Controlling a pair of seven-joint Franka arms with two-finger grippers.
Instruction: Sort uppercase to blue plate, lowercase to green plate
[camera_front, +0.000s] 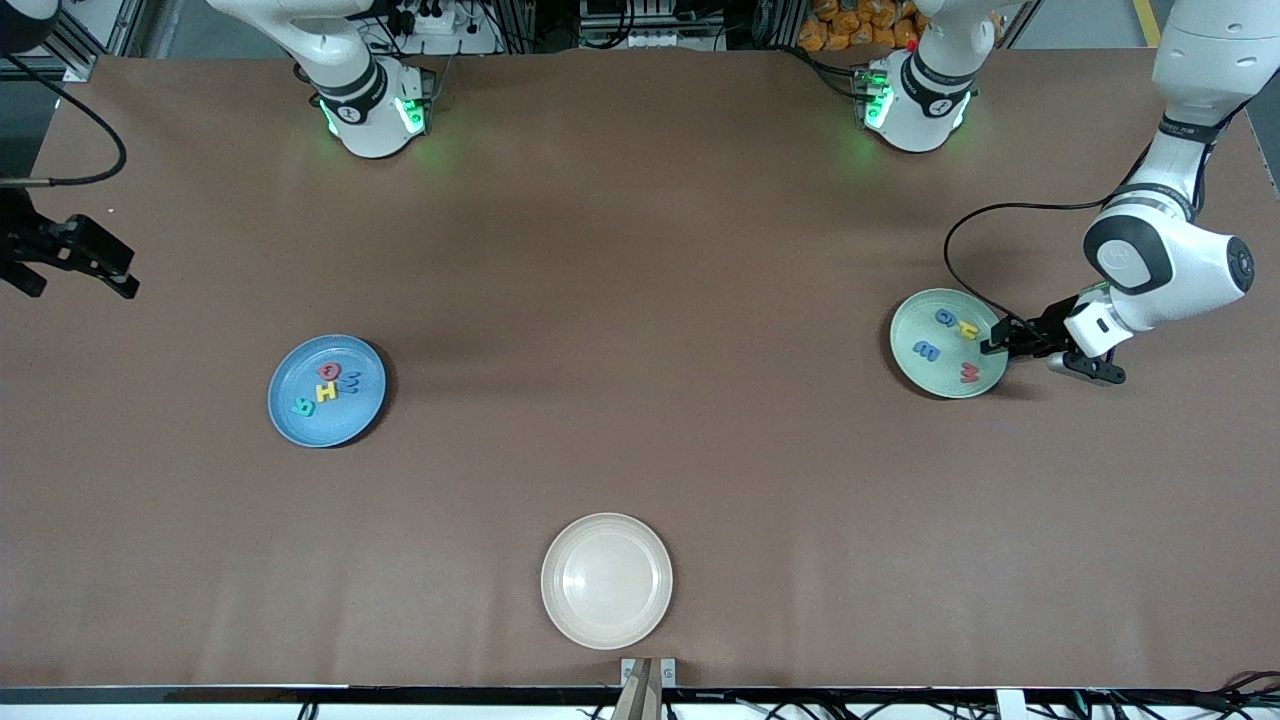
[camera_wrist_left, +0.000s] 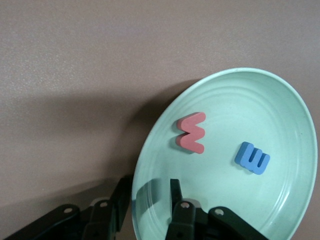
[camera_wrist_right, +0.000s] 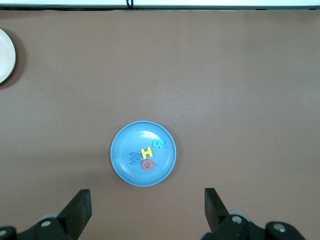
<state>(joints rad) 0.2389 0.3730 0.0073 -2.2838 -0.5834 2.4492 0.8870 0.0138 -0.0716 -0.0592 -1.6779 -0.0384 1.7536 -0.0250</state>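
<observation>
Left gripper (camera_front: 1000, 341) fingers straddling green plate (camera_front: 925, 370) rim
I'd seat them squarely; right gripper (camera_wrist_right: 147, 207) waits, released

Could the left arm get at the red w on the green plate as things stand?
Probably yes: the left gripper straddles the green plate rim, one finger inside, and the red w lies close by with nothing between.

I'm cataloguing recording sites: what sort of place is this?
Probably a robotics lab or test cell: two arm bases bolted along a brown-covered table, aluminium framing and cables at its edge, and only a blue plate, green plate and cream plate laid out.
</observation>
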